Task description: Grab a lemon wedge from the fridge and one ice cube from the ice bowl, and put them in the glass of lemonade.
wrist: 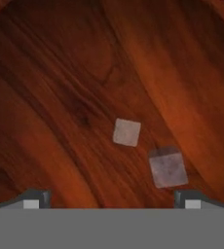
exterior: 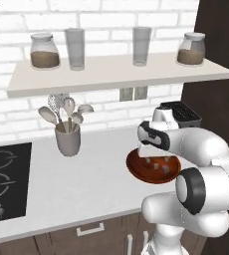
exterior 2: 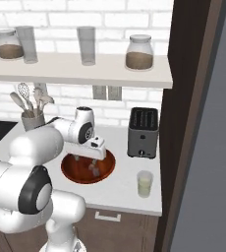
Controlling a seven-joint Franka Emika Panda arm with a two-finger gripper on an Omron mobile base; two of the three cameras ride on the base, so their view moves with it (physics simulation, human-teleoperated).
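The reddish-brown ice bowl (exterior: pixel 141 174) (exterior 2: pixel 73 172) (wrist: pixel 46 73) sits on the white counter beside the toaster. My gripper (exterior: pixel 156 162) (exterior 2: pixel 85 161) (wrist: pixel 112 202) hangs open just inside it, pointing down, with nothing between its fingers. In the hand view two ice cubes lie on the bowl's floor: one ice cube (wrist: pixel 127 132) ahead of the fingertips, another (wrist: pixel 168 169) close to the right fingertip (wrist: pixel 192 200). The glass of lemonade (exterior 2: pixel 144 183) stands on the counter right of the bowl, near the front edge. The grey fridge (exterior 2: pixel 208 162) fills the far right. The lemon wedge is out of view.
A dark toaster (exterior 2: pixel 143 132) (exterior: pixel 182 113) stands behind the bowl and glass. Left of the bowl is a grey utensil cup (exterior: pixel 67 138) (exterior 2: pixel 32 119), and further left the black cooktop (exterior: pixel 4 179). A shelf (exterior: pixel 116 74) with jars and tall glasses hangs above. A dark brown cabinet (exterior 2: pixel 183 98) borders the counter's right end.
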